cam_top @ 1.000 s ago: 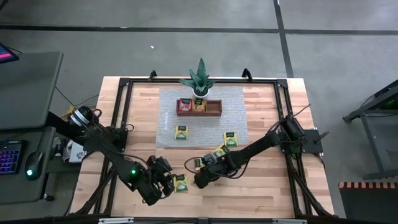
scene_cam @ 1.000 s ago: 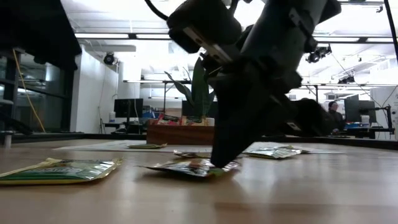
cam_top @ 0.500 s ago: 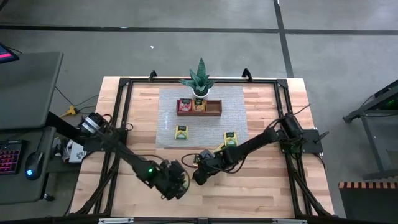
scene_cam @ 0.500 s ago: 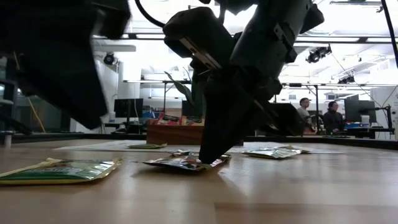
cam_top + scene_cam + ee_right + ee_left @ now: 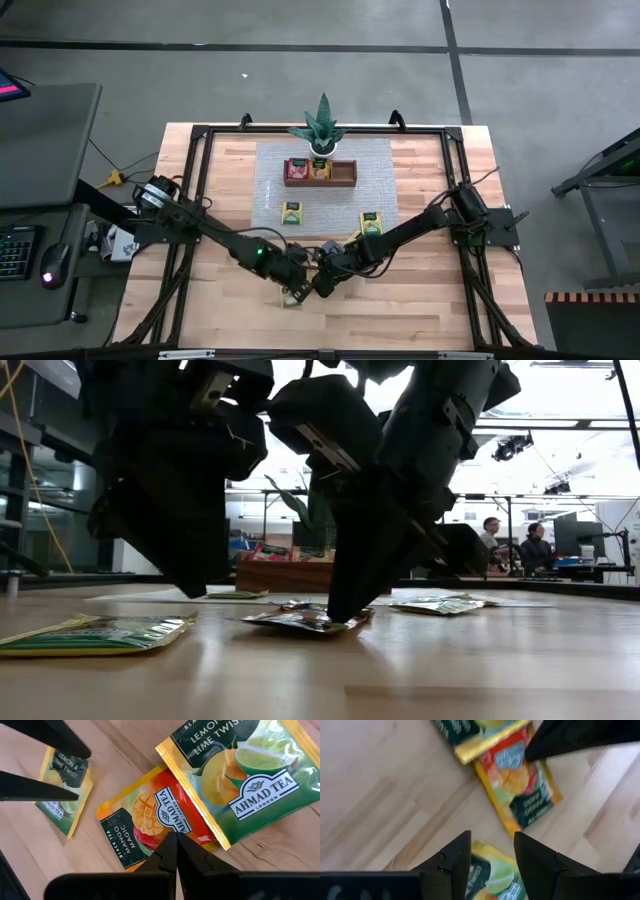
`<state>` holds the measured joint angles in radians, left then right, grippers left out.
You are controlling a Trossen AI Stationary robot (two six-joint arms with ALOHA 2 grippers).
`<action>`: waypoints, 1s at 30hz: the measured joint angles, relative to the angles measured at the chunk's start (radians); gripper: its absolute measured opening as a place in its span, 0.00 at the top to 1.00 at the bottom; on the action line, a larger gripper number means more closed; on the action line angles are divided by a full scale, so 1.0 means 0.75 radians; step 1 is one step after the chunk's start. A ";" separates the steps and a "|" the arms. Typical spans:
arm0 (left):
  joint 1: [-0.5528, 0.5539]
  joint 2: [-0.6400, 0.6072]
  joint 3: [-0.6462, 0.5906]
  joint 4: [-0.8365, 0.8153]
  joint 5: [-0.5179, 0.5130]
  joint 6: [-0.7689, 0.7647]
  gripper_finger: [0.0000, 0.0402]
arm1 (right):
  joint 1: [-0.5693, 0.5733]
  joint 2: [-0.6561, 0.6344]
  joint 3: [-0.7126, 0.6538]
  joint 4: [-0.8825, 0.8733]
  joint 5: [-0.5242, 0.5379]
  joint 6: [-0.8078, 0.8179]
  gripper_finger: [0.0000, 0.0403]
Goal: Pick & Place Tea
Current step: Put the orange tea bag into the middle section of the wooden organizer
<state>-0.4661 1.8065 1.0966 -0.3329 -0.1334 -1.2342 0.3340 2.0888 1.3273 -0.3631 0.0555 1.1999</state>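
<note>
The tea is small foil packets. An orange mango packet (image 5: 137, 827) lies on the wood near the table's front middle, partly under a green lemon-lime packet (image 5: 240, 775). My right gripper (image 5: 175, 839) is shut, its tips on the mango packet. My left gripper (image 5: 492, 845) hovers open just left of it, above another lemon-lime packet (image 5: 292, 296) that lies flat and untouched. Two more packets (image 5: 291, 212) (image 5: 370, 222) lie on the grey mat. The wooden tray (image 5: 345, 173) at the back holds red and orange packets. My right gripper presses its shut fingertips (image 5: 169, 851) down on the mango packet's printed face (image 5: 161, 822), near the edge that the lemon-lime packet overlaps. The fingers slant down from the table's right. The packet stays on the table (image 5: 305, 620) under them.
A small potted plant (image 5: 322, 125) stands behind the tray. A black frame (image 5: 195, 200) runs round the tabletop. Bare wood lies left and right of the two grippers. People sit in the room beyond (image 5: 490, 530).
My left gripper has swung from the near left toward the table's middle and sunk lower, ending close beside my right gripper. The lemon-lime packet near the front edge has stayed where it lay.
</note>
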 joint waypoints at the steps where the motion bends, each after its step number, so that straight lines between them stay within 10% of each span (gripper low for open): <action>1: 0.005 0.000 0.000 0.000 0.017 0.004 0.63 | 0.000 0.000 0.000 -0.008 -0.001 -0.005 1.00; 30: 0.019 0.122 0.004 0.190 0.157 0.138 0.63 | -0.007 -0.001 -0.002 0.000 -0.049 -0.138 1.00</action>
<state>-0.4518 1.8980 1.0992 -0.1908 -0.0154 -1.1305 0.3290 2.0880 1.3258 -0.3633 0.0188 1.0967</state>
